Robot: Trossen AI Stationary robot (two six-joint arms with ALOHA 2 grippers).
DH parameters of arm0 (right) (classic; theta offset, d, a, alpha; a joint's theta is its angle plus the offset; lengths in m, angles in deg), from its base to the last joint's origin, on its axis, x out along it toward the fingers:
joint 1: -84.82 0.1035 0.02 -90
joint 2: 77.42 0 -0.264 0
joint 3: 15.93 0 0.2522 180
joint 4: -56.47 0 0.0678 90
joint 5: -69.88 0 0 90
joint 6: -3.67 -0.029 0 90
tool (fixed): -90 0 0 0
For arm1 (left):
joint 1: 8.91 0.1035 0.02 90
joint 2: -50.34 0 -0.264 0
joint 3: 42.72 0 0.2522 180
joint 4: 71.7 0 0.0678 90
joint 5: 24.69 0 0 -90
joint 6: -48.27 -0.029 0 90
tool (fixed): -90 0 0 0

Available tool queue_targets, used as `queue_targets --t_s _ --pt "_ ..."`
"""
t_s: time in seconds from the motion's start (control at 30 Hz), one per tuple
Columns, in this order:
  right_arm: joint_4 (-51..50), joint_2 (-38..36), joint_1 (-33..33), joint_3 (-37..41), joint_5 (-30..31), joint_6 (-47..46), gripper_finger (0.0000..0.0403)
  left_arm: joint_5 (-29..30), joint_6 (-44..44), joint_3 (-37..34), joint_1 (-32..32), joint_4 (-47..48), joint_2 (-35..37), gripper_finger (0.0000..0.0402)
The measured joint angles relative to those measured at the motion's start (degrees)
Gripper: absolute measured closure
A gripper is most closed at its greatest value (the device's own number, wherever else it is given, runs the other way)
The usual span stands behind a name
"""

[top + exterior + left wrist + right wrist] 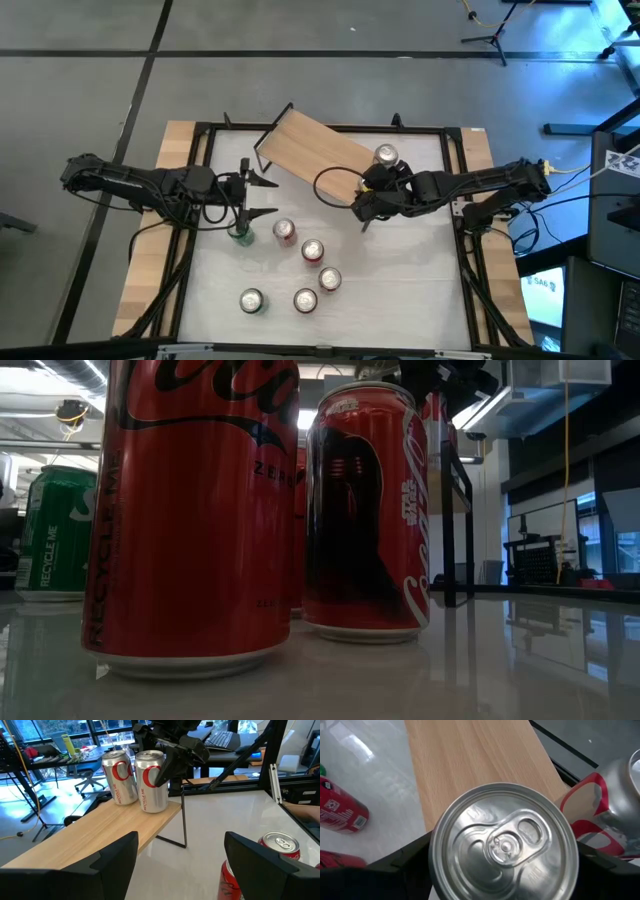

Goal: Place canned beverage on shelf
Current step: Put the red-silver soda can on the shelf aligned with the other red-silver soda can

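The shelf (318, 152) lies slanted across the far part of the table (420, 290), with one silver can (386, 155) already at its right end. The right gripper (372, 190) is open at a second silver can (151, 781) there, which stands flat beside the first; it should now move clear. The left gripper (262, 198) waits open near the green can (240, 234).

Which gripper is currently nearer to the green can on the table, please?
Left. The left gripper stands open right beside the green can, while the right gripper is across the table at the shelf, open at a silver can.
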Motion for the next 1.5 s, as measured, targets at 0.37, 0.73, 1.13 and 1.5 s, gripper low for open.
queue_targets --t_s 0.37,0.73,1.13,1.5 --pt "0.00 0.00 0.00 0.02 -0.04 0.11 0.0079 0.00 0.00 0.00 0.00 -0.02 0.00 0.0115" --pt "-0.19 0.00 0.00 0.15 -0.25 0.81 0.0010 0.00 0.00 0.00 -0.02 -0.02 0.00 0.0115" --pt "-0.73 -0.77 0.00 -0.68 -0.13 2.97 0.0022 0.00 0.00 0.00 -0.02 -0.02 0.00 0.0115" --pt "-3.28 -1.27 0.53 -6.43 -7.80 5.77 0.0022 0.01 0.02 0.00 -0.01 0.11 0.00 0.0115"
